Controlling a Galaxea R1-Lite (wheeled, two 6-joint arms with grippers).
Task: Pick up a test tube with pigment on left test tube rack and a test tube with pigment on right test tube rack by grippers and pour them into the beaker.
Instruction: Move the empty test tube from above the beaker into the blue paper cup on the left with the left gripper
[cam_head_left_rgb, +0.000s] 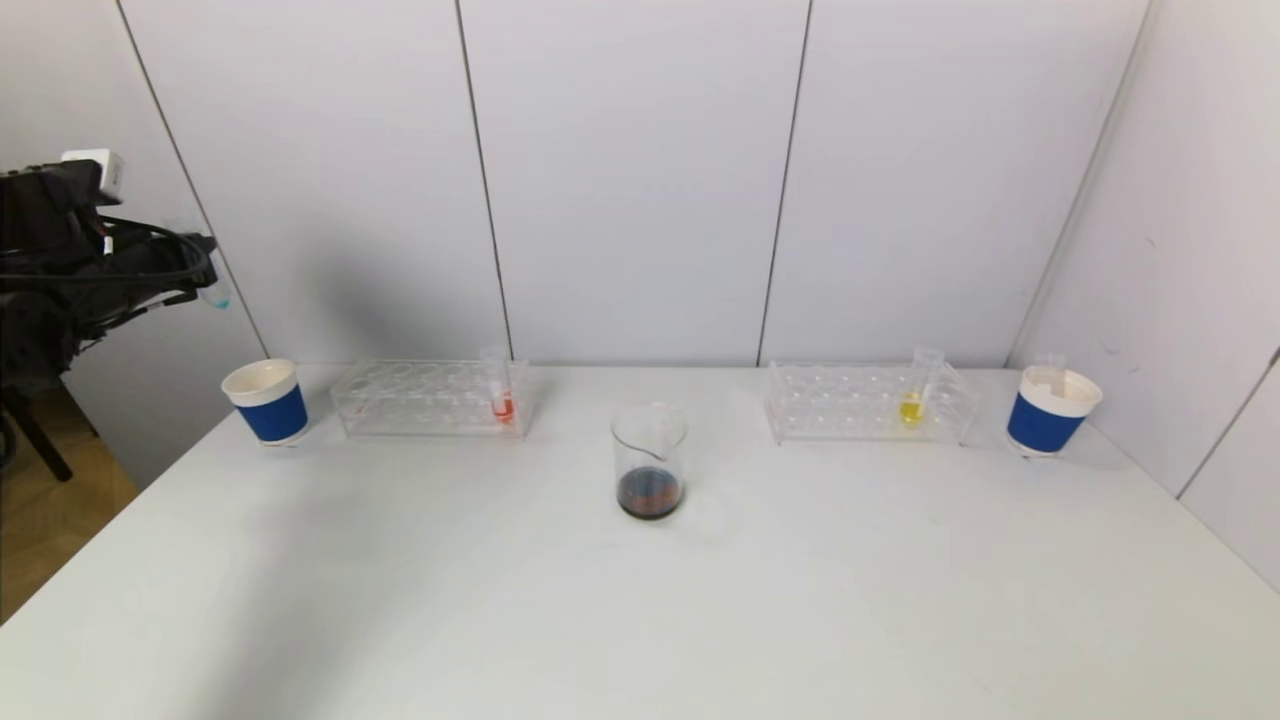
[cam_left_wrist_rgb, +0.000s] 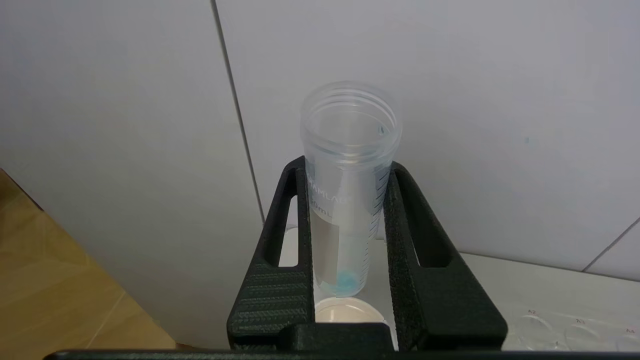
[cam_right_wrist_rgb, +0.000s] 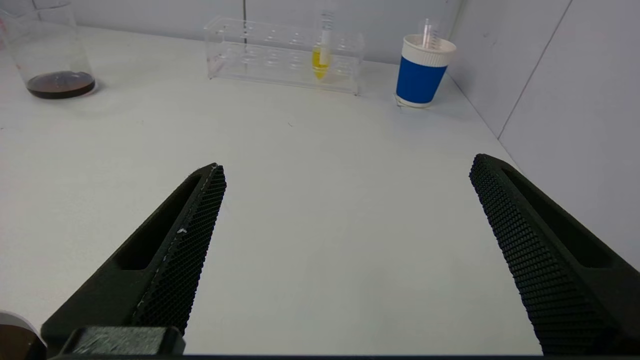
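Observation:
My left gripper (cam_head_left_rgb: 200, 270) is raised at the far left, above the left blue cup (cam_head_left_rgb: 267, 401). It is shut on a clear test tube (cam_left_wrist_rgb: 345, 200) with a blue trace at its tip, held upright over the cup's mouth (cam_left_wrist_rgb: 345, 311). The left rack (cam_head_left_rgb: 432, 398) holds a tube with red pigment (cam_head_left_rgb: 500, 390). The right rack (cam_head_left_rgb: 868, 402) holds a tube with yellow pigment (cam_head_left_rgb: 915, 388). The beaker (cam_head_left_rgb: 649, 462) stands mid-table with dark liquid. My right gripper (cam_right_wrist_rgb: 345, 170) is open and empty, low over the table, out of the head view.
A second blue cup (cam_head_left_rgb: 1050, 408) with a clear tube in it stands at the table's far right, near the side wall. The wall runs close behind both racks. The table's left edge lies just beyond the left cup.

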